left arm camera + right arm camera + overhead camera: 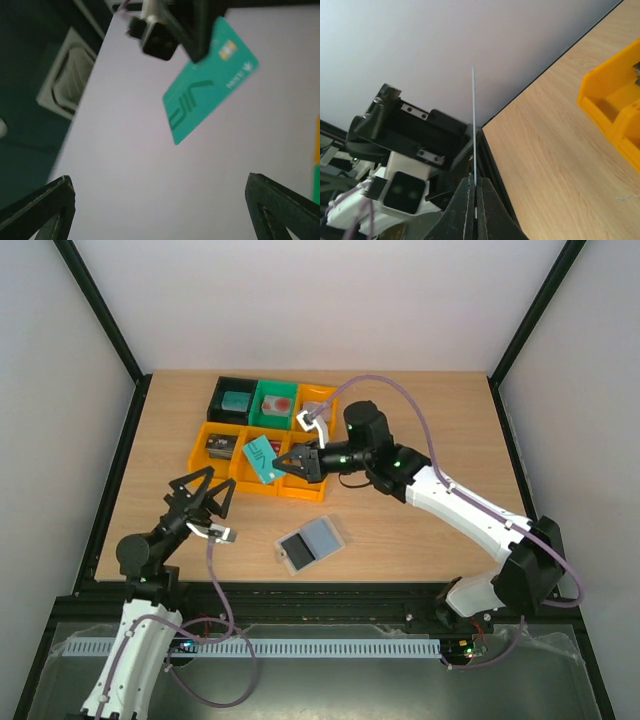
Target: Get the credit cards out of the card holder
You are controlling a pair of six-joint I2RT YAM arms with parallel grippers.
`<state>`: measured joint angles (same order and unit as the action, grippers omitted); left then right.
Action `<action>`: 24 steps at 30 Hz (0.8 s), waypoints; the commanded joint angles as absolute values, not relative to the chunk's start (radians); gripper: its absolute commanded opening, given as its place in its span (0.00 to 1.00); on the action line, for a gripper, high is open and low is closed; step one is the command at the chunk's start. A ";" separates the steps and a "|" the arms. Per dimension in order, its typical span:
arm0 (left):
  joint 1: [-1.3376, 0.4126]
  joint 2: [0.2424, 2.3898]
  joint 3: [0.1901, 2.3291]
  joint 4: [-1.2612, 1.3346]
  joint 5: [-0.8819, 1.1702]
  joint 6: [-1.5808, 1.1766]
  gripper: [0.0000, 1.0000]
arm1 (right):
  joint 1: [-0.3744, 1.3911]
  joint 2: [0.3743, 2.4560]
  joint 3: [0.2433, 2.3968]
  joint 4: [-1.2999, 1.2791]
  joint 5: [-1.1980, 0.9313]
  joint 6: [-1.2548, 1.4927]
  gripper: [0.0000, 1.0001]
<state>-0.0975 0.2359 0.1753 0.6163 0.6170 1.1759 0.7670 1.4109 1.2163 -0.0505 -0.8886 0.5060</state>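
My right gripper [283, 464] is shut on a teal credit card [260, 460] and holds it in the air over the front row of orange bins. In the right wrist view the card [474, 125] shows edge-on, pinched between the closed fingertips of that gripper [475, 182]. The card holder [312, 545] lies open and flat on the table, with a grey-blue half and a dark half. My left gripper [200, 483] is raised to the left of the card, wide open and empty. Its wrist view looks up at the teal card [207, 82] above the spread fingers of the left gripper [159, 180].
A block of bins stands at the back of the table: a black bin [233, 398], a green bin [274, 402] and orange bins [215, 445], several with small items inside. An orange bin [615, 100] also shows in the right wrist view. Black frame rails border the table.
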 commanded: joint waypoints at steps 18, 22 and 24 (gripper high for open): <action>-0.271 0.388 0.242 0.533 0.567 2.004 0.02 | 0.875 1.538 1.311 -0.002 -0.935 0.547 0.01; -0.291 0.371 0.284 0.366 0.432 1.924 0.02 | 0.814 1.503 1.309 -0.067 -0.811 0.530 0.31; -0.292 0.412 0.374 0.198 0.311 1.823 0.02 | 0.761 1.459 1.265 -0.070 -0.753 0.552 0.53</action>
